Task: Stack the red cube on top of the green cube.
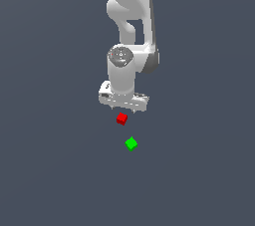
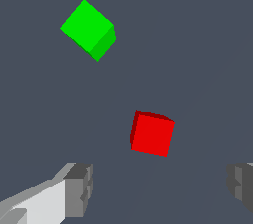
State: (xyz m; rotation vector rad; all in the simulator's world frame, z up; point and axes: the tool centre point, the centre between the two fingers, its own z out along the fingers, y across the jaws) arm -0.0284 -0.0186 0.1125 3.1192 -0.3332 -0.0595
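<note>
Red is the first thing I pick out: the red cube [image 1: 121, 118] sits on the dark grey worktop [image 1: 50, 170], just below the white claw [image 1: 124, 106] in the exterior view. I see the green cube [image 1: 131, 143] lying near it, a little further down and toward the exterior view's right, with a clear strip of worktop between the two. Neither cube touches the other or the claw. On my wrist view the red cube [image 2: 152, 133] shows ahead of the two grey fingertips [image 2: 80, 188], which stand wide apart with nothing between them, so the claw is spread and empty. The green cube [image 2: 88, 29] appears beyond the red one there, turned at an angle.
</note>
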